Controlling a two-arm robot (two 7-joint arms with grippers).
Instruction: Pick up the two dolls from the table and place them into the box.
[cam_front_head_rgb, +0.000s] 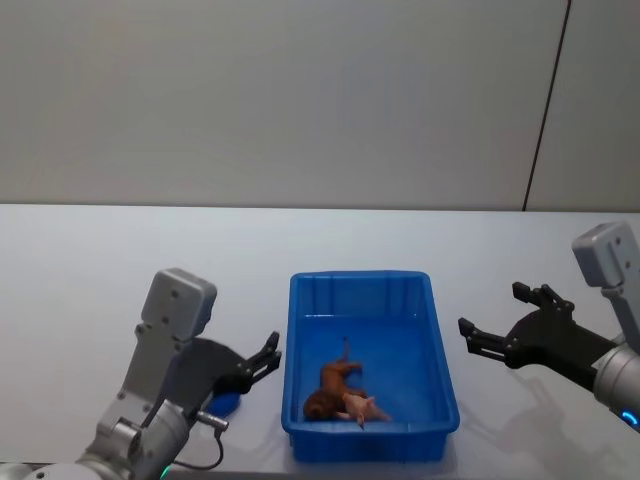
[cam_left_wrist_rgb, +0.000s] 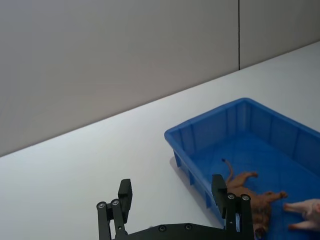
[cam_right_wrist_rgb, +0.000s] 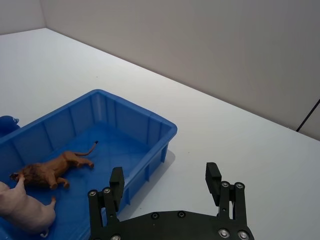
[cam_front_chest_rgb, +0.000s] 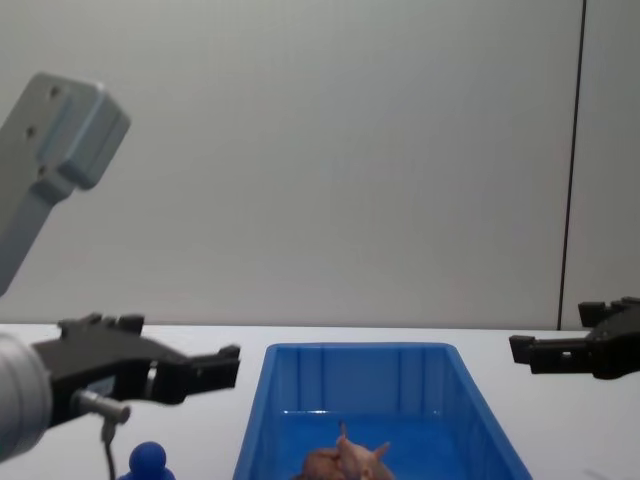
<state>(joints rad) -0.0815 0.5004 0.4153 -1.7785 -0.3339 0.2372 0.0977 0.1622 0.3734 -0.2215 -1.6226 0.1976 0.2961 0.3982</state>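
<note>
Closest to the robot, just under and behind the left pincer, a blue round-headed figure stands upright on the white counter, outside the box and near its left wall without touching it. That left pincer hovers above the counter with its jaws spread wide, its fingertips pointing toward the box's far-left corner; in its own wrist view the two black fingers frame bare counter and the box's corner. Just to the right of it, inside the near end of the box, a brown maned lion lies on its side on the blue floor, with a pinkish-tan animal lying against it on the side nearer the right pincer. The right pincer hangs over the counter beyond the box's right wall, level with the box's middle, its jaws likewise held wide open and aimed at the box. The box sits between the two pincers, its long sides running away from the robot. Farther off, the counter meets a plain grey wall.
</note>
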